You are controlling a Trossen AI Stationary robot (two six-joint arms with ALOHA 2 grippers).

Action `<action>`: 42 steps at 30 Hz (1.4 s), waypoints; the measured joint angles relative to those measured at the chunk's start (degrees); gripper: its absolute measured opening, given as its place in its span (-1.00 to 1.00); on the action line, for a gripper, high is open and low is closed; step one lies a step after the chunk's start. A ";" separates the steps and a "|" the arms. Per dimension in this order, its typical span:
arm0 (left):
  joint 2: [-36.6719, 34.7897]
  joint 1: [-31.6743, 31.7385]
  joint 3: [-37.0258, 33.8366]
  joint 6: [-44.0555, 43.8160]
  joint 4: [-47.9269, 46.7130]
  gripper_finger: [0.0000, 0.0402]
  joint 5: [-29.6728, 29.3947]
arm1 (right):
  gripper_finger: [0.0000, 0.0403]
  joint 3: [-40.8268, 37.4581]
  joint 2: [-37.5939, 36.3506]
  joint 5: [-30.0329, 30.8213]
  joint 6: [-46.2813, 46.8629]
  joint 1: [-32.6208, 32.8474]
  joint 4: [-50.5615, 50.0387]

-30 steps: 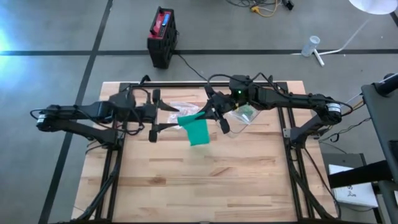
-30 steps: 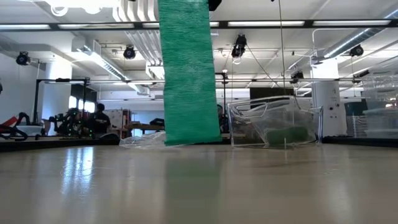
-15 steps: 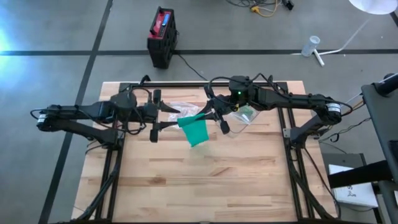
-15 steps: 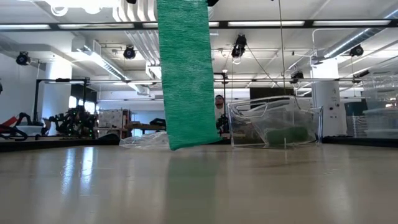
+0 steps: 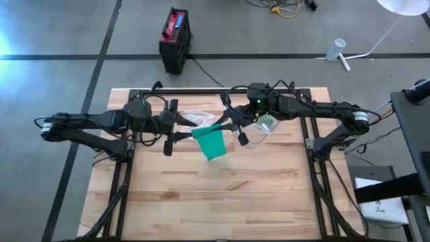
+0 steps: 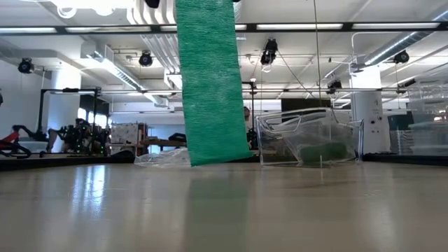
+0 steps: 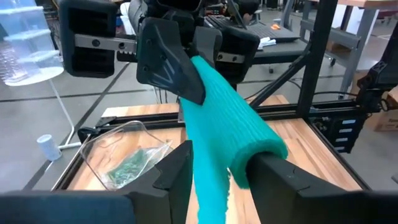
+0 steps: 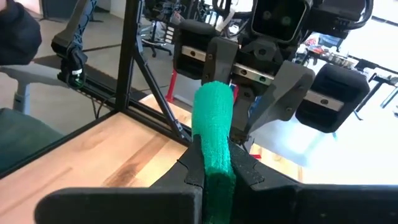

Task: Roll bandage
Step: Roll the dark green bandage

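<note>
A green bandage (image 5: 211,142) is partly wound into a roll (image 7: 230,118) held level in the air between my two grippers. Its loose strip (image 6: 210,84) hangs straight down toward the table. My right gripper (image 8: 217,165) is shut on one end of the roll and points toward the table's left. My left gripper (image 7: 217,165) faces it from the left, its fingers standing on either side of the roll's free end (image 7: 261,149) with a gap between them. My right gripper pinches the roll's end (image 8: 214,158) between its two fingers. It comes level from the table's right, fingers lying along the roll. The roll sticks out forward, lifted clear, with the strip hanging slack below. My left gripper: whether its fingers (image 7: 273,174) touch the roll's free end, I cannot tell.
A clear plastic box (image 5: 259,124) holding something green stands behind the right gripper at the far side, also in the low view (image 6: 308,143). A crumpled clear wrapper (image 5: 198,116) lies near the left gripper. Bare wooden table (image 5: 215,195) spreads toward the near edge.
My left gripper's fingers have drawn closer together around the roll's free end. My right gripper has rolled about its own pointing line with the roll. The hanging strip has swayed a little.
</note>
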 joint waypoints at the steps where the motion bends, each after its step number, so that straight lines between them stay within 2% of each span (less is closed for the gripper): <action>1: 0.16 0.03 0.00 0.06 0.26 -0.34 0.00 | -0.91 0.00 0.00 0.03 -0.02 0.08 0.00; 5: 0.46 0.07 0.00 1.94 1.42 -0.47 0.07 | -0.90 0.00 0.00 0.07 0.93 0.52 0.24; 10: 0.46 0.07 0.00 3.31 1.43 -0.91 -0.06 | -0.72 0.11 0.00 0.01 9.74 0.50 0.98; 11: 0.44 0.07 0.00 3.31 1.41 -0.95 -0.14 | -0.66 0.15 0.00 -0.09 11.53 0.52 1.44; 17: -0.21 0.07 -0.02 4.48 0.77 -0.98 -1.84 | -0.33 0.20 -1.25 -0.07 20.59 0.52 5.15; 21: -1.56 0.07 -0.07 5.13 1.52 -0.99 -1.93 | -0.14 0.35 -2.89 3.57 26.38 0.55 5.48; 25: -1.81 0.07 -0.07 6.08 1.36 -0.99 -4.95 | -0.02 0.11 -2.80 5.29 29.44 1.01 4.61; 31: -1.86 0.07 -0.07 6.16 1.96 -0.99 -6.10 | 0.07 0.06 -2.78 10.21 29.21 2.38 3.65; 36: -1.79 0.07 -0.07 6.42 2.76 -1.00 -8.01 | 0.09 0.03 -0.78 13.28 36.06 2.38 3.98; 42: -1.77 0.07 -0.07 7.09 3.05 -1.00 -8.41 | 0.04 0.00 0.35 13.62 38.75 2.38 5.11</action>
